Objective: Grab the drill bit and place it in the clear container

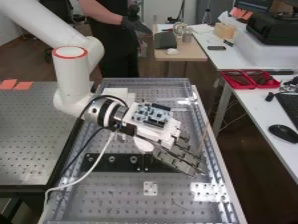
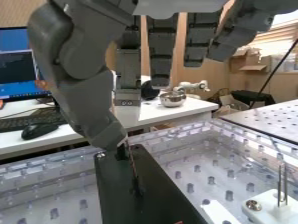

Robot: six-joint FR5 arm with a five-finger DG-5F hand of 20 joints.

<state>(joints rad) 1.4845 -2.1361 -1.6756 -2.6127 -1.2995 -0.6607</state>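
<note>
The perforated bench (image 1: 100, 200) spans beneath the white arm (image 1: 72, 82); the hand (image 1: 178, 159) hangs above, fingers open and straight; below lies a dark plate (image 2: 116, 187); a thin piece, seemingly the drill bit (image 2: 136, 175), is near the thumb (image 2: 106, 132).

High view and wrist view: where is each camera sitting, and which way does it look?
High view: fixed above the near end of the bench, looking down along it at a slant. The white arm and the dark grey hand show.
Wrist view: on the arm's wrist, looking past the thumb and fingers, over the bench toward a white table.
Both share the hand, the bench, its dark plate and a computer mouse.
</note>
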